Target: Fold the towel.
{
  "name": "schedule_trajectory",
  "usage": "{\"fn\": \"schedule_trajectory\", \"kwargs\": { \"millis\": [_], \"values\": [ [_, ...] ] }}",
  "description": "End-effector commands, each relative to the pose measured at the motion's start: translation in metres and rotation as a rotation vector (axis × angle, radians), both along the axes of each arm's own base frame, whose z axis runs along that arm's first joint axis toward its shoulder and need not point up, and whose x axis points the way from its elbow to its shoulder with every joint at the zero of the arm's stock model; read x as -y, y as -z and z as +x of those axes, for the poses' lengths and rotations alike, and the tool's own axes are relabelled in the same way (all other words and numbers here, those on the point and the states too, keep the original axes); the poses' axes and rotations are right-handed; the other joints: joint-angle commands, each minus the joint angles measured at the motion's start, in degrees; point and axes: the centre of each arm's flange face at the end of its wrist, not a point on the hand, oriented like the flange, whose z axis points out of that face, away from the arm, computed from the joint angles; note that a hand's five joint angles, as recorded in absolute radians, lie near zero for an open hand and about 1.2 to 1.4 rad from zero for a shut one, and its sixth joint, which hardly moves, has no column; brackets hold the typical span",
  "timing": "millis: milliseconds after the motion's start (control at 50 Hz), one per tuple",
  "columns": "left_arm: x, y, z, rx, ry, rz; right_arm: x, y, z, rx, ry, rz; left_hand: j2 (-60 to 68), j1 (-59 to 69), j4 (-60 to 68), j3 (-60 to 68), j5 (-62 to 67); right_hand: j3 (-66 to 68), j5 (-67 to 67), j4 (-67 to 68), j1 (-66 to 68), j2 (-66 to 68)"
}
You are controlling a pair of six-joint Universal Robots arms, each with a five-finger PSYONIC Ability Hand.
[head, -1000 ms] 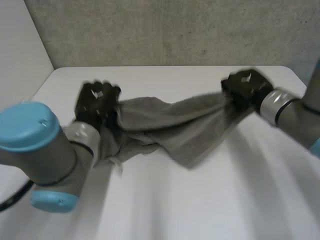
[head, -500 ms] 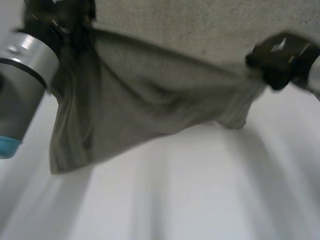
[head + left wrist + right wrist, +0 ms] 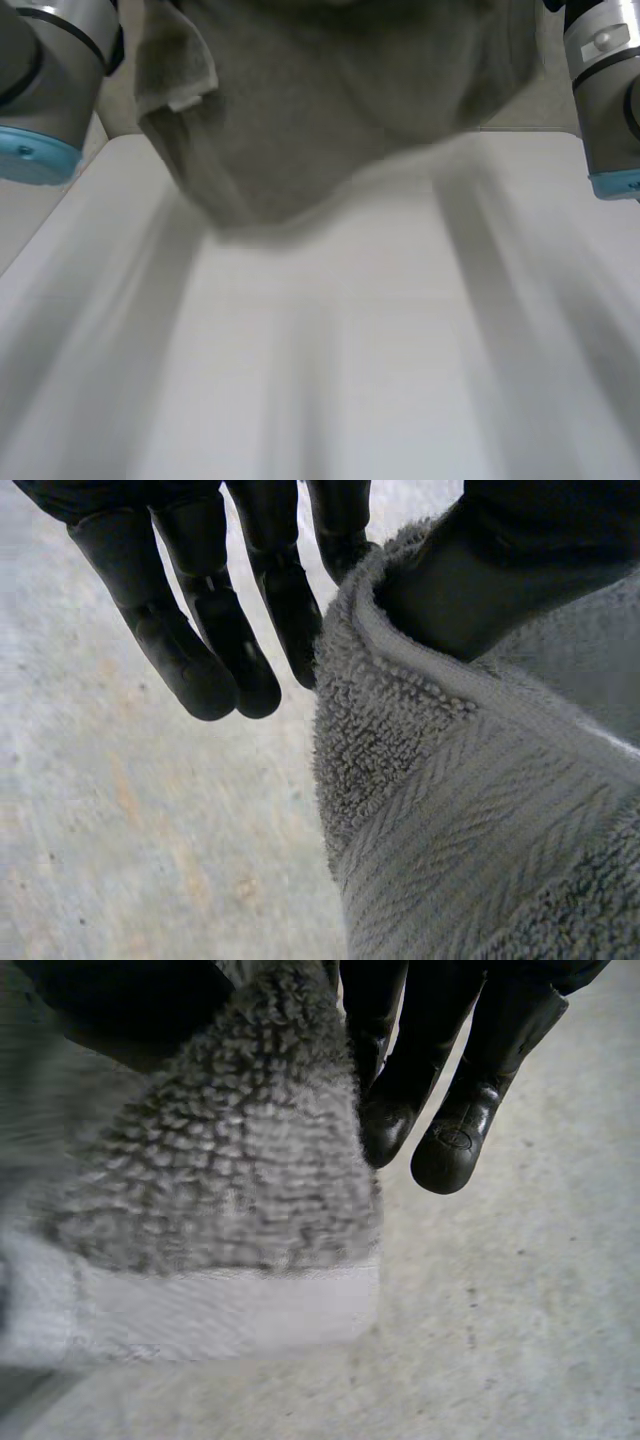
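Observation:
The grey towel (image 3: 320, 110) hangs spread in the air above the white table (image 3: 350, 380), its lower edge sagging to a low point left of centre. My left arm (image 3: 50, 60) and right arm (image 3: 605, 90) are raised at its two upper ends. My left hand (image 3: 200, 630) pinches the towel's (image 3: 450, 810) hemmed edge between thumb and one finger, its other fingers straight beside the cloth. My right hand (image 3: 470, 1110) pinches a corner of the towel (image 3: 230, 1190) between thumb and fingers.
A grey speckled wall (image 3: 120, 830) stands behind the table, close to both hands. The table's left edge (image 3: 60, 210) runs below my left arm. A small white label (image 3: 185, 100) shows on the towel's left fold.
Both arms have lifted the towel from the table high into the air. The cloth, bunched between the hands before, now hangs spread out.

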Motion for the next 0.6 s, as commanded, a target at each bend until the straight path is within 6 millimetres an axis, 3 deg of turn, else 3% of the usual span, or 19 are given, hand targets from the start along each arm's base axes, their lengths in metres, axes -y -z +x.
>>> {"fn": "schedule_trajectory", "kwargs": {
  "millis": [20,60,80,120,140,180,200,240,260,300,380,400,420,460,600],
  "values": [
    [-0.009,0.047,0.006,0.060,0.033,0.113,-0.016,0.062,-0.005,-0.119,-0.008,0.365,-6.9,-6.6,-7.2,-9.1,-17.4,3.2,2.7,2.8,3.3,5.0],
    [-0.012,0.088,0.009,0.124,0.057,0.219,-0.026,0.097,-0.009,-0.178,-0.007,0.564,-6.9,-6.6,-7.2,-9.1,-17.4,3.2,2.7,2.8,3.3,5.0],
    [-0.012,0.088,0.009,0.124,0.057,0.219,-0.026,0.097,-0.009,-0.178,-0.007,0.565,-6.9,-6.6,-7.2,-9.1,-17.4,3.2,2.7,2.8,3.3,5.0],
    [-0.021,0.129,0.012,0.210,0.084,0.313,-0.039,0.127,-0.016,-0.219,-0.003,0.744,-6.9,-6.6,-7.2,-9.1,-17.4,3.2,2.7,2.8,3.3,5.0],
    [-0.021,0.129,0.012,0.210,0.085,0.313,-0.039,0.127,-0.017,-0.219,-0.003,0.745,-6.9,-6.6,-7.2,-9.1,-17.4,3.2,2.7,2.8,3.3,5.0],
    [-0.036,0.168,0.013,0.314,0.108,0.383,-0.054,0.152,-0.022,-0.243,-0.006,0.911,-6.9,-6.6,-7.2,-9.1,-17.4,3.2,2.7,2.8,3.3,5.0],
    [-0.036,0.168,0.013,0.315,0.108,0.384,-0.054,0.153,-0.022,-0.243,-0.006,0.911,-6.9,-6.6,-7.2,-9.1,-17.4,3.2,2.7,2.8,3.3,5.0],
    [-0.051,0.201,0.018,0.419,0.114,0.441,-0.068,0.175,-0.026,-0.243,-0.013,1.042,-6.9,-6.6,-7.2,-9.1,-17.4,3.2,2.7,2.8,3.3,5.0],
    [-0.051,0.201,0.018,0.420,0.114,0.441,-0.068,0.175,-0.026,-0.243,-0.013,1.043,-6.9,-6.6,-7.2,-9.1,-17.4,3.2,2.7,2.8,3.3,5.0],
    [-0.065,0.225,0.023,0.496,0.117,0.482,-0.077,0.197,-0.027,-0.223,-0.032,1.137,-6.9,-6.6,-7.2,-9.1,-17.4,3.2,2.7,2.8,3.3,5.0],
    [-0.075,0.239,0.026,0.532,0.123,0.509,-0.086,0.212,-0.026,-0.190,-0.080,1.196,-6.9,-6.6,-7.2,-9.1,-17.4,3.0,2.6,2.7,3.2,4.9],
    [-0.079,0.244,0.026,0.539,0.127,0.519,-0.090,0.218,-0.024,-0.172,-0.106,1.211,-6.9,-6.6,-7.2,-9.1,-17.4,-6.3,-6.8,-6.7,-6.1,-4.4],
    [-0.081,0.246,0.027,0.541,0.126,0.525,-0.090,0.218,-0.024,-0.172,-0.106,1.211,-6.9,-6.6,-7.2,-9.1,-17.4,-6.4,-6.9,-6.8,-6.2,-4.5],
    [-0.083,0.248,0.026,0.543,0.131,0.528,-0.093,0.227,-0.026,-0.138,-0.128,1.226,-6.9,-6.6,-7.2,-9.1,-17.4,-17.8,-18.2,-18.1,-17.6,-15.9],
    [-0.086,0.243,0.023,0.543,0.141,0.512,-0.095,0.231,-0.032,-0.103,-0.125,1.179,-6.9,-6.6,-7.2,-9.1,-17.4,-31.3,-31.8,-31.7,-31.1,-29.4]
  ]
}}
